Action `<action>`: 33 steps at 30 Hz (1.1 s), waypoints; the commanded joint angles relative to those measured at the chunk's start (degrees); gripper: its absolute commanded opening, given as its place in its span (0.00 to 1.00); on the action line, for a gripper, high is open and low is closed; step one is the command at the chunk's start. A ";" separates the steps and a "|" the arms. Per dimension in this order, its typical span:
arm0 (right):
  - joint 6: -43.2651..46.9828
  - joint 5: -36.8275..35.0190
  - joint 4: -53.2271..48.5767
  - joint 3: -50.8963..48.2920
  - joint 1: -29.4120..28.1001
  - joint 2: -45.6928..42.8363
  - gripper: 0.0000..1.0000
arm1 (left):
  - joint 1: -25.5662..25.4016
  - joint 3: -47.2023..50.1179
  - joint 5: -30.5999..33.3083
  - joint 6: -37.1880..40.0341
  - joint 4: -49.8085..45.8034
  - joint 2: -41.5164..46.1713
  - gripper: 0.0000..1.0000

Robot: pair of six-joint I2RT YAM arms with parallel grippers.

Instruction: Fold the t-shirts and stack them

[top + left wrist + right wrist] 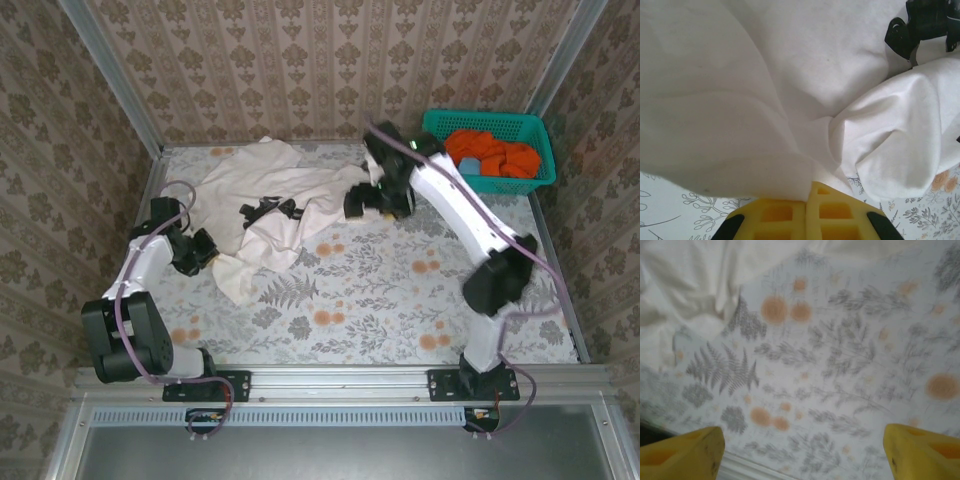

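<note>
1. The cream-white t-shirt (265,190) lies crumpled and unfolded on the far left part of the flowered table (400,290). Its black marks (270,210) are bunched near the middle of the heap.
2. My left claw (806,207) is clamped on the near left edge of that shirt. In the left wrist view the yellow pads meet, with cloth pinched between their tips and folds fanning away from the grip.
3. My right claw (802,450) stands wide with nothing between its fingers (685,452). It hangs over bare table just beside the shirt's right edge.
4. The teal basket (485,115) sits at the far right corner of the table, well apart from the white shirt. It holds orange shirts (495,150) in a loose heap, with a blue thing (468,165) against their left side.
5. I cannot tell how many orange shirts are in the heap, nor what the blue thing is.
6. My right arm crosses just in front of the basket's left end and covers the white shirt's right edge.
7. I cannot pick out sleeves or a collar in the white heap. In the left wrist view the shirt runs off the top and left of the picture.
8. The right wrist view is blurred, so the white cloth at its upper left shows only as soft folds.
</note>
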State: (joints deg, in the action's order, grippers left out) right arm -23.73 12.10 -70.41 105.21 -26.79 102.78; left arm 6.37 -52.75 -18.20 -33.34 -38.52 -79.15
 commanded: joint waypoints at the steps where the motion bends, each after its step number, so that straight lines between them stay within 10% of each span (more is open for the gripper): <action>1: -13.72 12.29 41.01 -28.97 -0.43 -11.24 0.79 | -0.39 -0.49 -1.28 0.85 0.21 -0.80 0.04; 10: -28.93 6.25 65.87 -34.02 -10.56 5.73 0.64 | -0.72 0.71 -0.11 -0.85 -0.44 -1.40 0.01; 25: -33.02 2.53 63.72 -22.05 -13.67 21.16 0.49 | -0.69 2.70 2.38 0.82 -0.85 1.37 0.02; 33: -32.34 -1.98 59.32 -19.51 -14.76 21.59 0.17 | -0.75 1.98 3.07 0.64 -1.25 1.40 0.01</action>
State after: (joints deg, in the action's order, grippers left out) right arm -56.10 13.30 -8.40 84.82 -40.86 124.57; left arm 5.96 -50.61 -16.21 -33.36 -38.35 -79.09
